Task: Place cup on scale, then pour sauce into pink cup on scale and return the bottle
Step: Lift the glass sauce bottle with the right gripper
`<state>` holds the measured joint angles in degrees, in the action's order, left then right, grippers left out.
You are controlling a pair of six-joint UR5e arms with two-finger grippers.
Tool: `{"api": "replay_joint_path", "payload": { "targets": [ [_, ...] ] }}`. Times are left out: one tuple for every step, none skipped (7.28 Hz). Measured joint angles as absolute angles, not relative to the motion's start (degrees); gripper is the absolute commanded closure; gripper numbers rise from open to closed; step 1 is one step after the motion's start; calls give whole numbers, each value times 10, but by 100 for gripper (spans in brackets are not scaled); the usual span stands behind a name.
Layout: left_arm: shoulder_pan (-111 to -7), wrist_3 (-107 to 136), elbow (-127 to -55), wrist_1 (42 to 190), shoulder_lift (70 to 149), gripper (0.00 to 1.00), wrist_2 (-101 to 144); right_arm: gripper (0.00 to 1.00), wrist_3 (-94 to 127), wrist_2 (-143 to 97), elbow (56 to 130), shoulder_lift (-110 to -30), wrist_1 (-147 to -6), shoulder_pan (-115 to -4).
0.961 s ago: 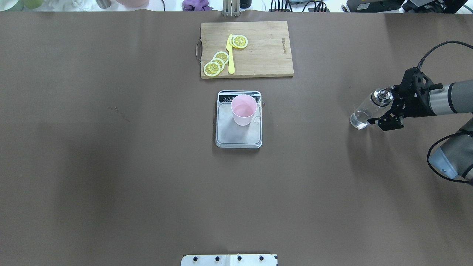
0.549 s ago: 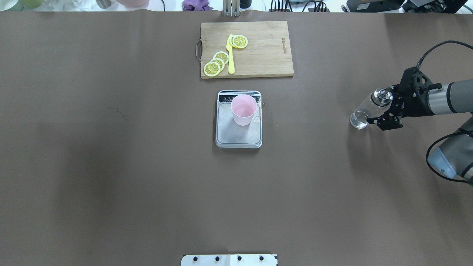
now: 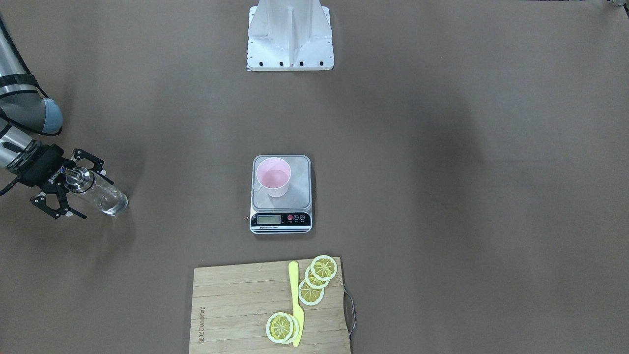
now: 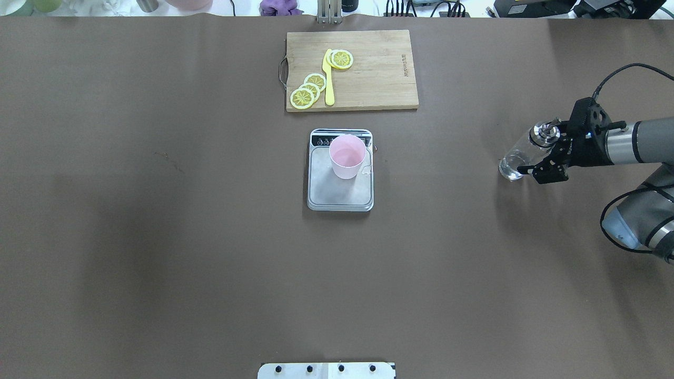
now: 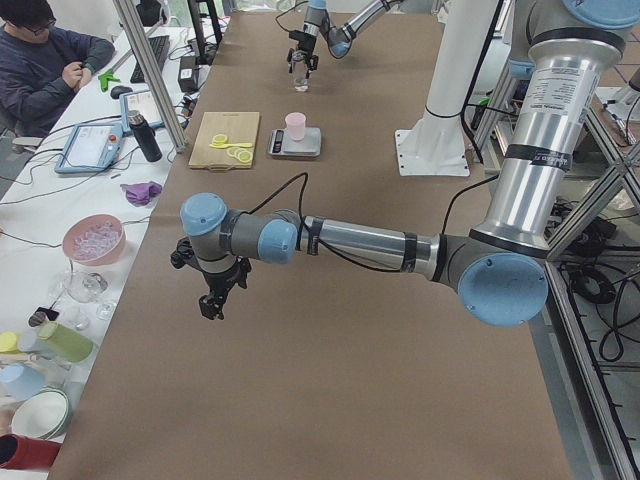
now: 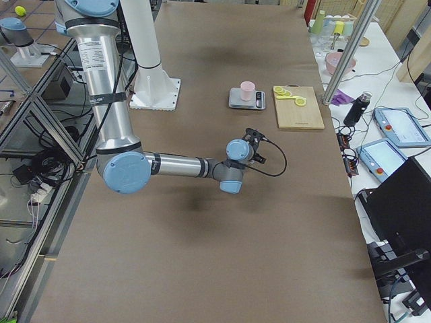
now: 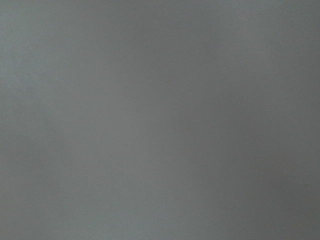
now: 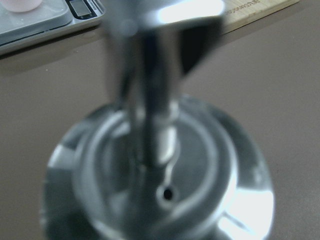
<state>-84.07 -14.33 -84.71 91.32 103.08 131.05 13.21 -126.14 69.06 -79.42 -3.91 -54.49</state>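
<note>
The pale pink cup [image 4: 347, 155] stands upright on the far part of the steel scale [image 4: 339, 196] at mid-table, with no liquid to be seen in it. Both also show in the front view, the cup [image 3: 273, 177] on the scale [image 3: 296, 196]. The clear glass bottle [image 4: 517, 157] with its silver spout cap stands on the table at the right. My right gripper [image 4: 533, 151] is open, its fingers spread on either side of the bottle [image 3: 101, 196] without pinching it. The right wrist view is filled by the blurred cap [image 8: 160, 175]. My left gripper [image 5: 214, 300] shows only in the exterior left view, so I cannot tell its state.
A wooden cutting board [image 4: 379, 79] with lemon slices [image 4: 308, 89] and a yellow knife [image 4: 329, 79] lies beyond the scale. The robot's white base plate [image 3: 290, 44] is at the near edge. Clutter and an operator sit past the table's far side [image 5: 60, 70].
My right gripper has shifted slightly toward the far side and turned a little around the bottle. The bottle, cup and scale have stayed where they were.
</note>
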Motion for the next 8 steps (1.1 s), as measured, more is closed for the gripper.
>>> {"api": "replay_joint_path", "payload": {
  "targets": [
    [-841, -143, -847, 913, 1031, 2, 1310, 0, 135, -1262, 684, -791, -33, -544],
    [-840, -143, -848, 913, 1031, 2, 1310, 0, 137, -1262, 682, -789, -30, -543],
    [-840, -143, -848, 913, 1031, 2, 1310, 1, 137, -1262, 682, -789, -29, -542],
    [-840, -143, -848, 913, 1031, 2, 1310, 6, 137, -1263, 683, -789, -29, -542],
    [-840, -143, -848, 913, 1032, 2, 1310, 14, 137, -1263, 684, -789, -29, -541],
    [-840, -143, -848, 913, 1032, 2, 1310, 26, 137, -1264, 685, -789, -29, -540],
    [-840, -143, -847, 913, 1032, 2, 1310, 50, 137, -1264, 686, -789, -29, -538],
    [-840, -143, -847, 913, 1032, 2, 1310, 78, 137, -1264, 687, -789, -29, -538]
  ]
}}
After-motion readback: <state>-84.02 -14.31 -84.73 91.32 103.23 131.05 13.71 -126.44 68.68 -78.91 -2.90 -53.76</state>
